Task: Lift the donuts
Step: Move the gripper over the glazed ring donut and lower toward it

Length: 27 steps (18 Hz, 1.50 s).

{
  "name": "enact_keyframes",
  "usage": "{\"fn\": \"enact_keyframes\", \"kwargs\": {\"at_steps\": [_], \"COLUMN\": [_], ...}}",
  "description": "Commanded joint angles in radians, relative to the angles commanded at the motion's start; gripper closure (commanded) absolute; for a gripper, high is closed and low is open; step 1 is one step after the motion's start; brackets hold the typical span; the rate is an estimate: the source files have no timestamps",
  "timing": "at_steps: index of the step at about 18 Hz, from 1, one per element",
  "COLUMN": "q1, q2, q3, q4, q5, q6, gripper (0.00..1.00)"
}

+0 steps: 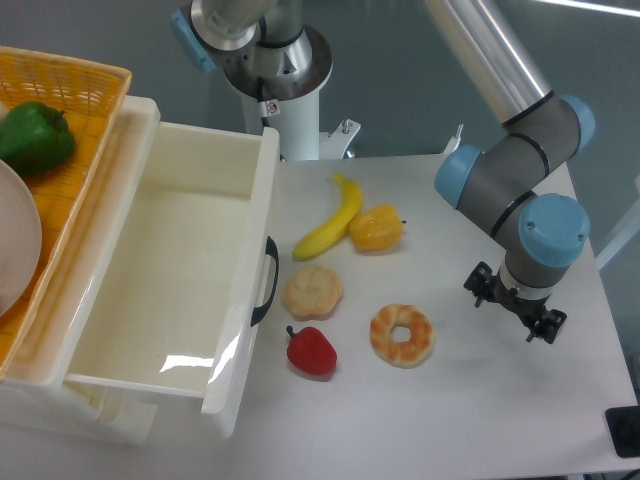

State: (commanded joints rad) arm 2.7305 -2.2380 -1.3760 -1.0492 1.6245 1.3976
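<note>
1. We find the donuts [402, 336] lying flat on the white table [450, 420], a golden-orange ring with pale cream streaks and an open centre hole, toward the front of the group of toy foods.
2. We see the gripper [514, 306] to the right of the donuts, apart from it, hanging under the blue-capped wrist of the arm [520, 180]. It holds nothing. From this angle we cannot tell how wide the fingers stand; only dark parts show below the wrist.
3. We note a red bell pepper [312, 352] just left of the donuts, near but not touching.
4. A pale tan lumpy bun [313, 291] sits behind the red pepper, close to the drawer handle.
5. Further back lie a banana [330, 222] and a yellow-orange pepper [376, 229], side by side and seemingly touching.
6. At left we log a white drawer [170, 260] pulled open, its black handle [268, 281] facing the foods.
7. An orange woven basket [75, 130] stands beside the drawer with a green pepper [34, 136] in it.
</note>
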Motion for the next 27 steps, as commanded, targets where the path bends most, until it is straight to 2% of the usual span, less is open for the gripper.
{"fn": "enact_keyframes", "kwargs": {"at_steps": [5,7,11,20,23,27], "q1": [-0.002,0.0,0.006,0.002,-0.017,-0.047], "q2": [0.003,0.006,0.026,0.035,0.021,0.009], "q3": [-0.008,-0.017,-0.075,-0.097,-0.091,-0.095], "q4": [0.0,0.008,0.031,0.034,0.037,0.037], "q5": [-0.003,-0.04,-0.106,-0.164,-0.178,-0.176], "q6": [-0.015,-0.046,-0.08,-0.42,-0.518,-0.584], "gripper": [0.0,0.0,0.0,0.0,0.0,0.0]}}
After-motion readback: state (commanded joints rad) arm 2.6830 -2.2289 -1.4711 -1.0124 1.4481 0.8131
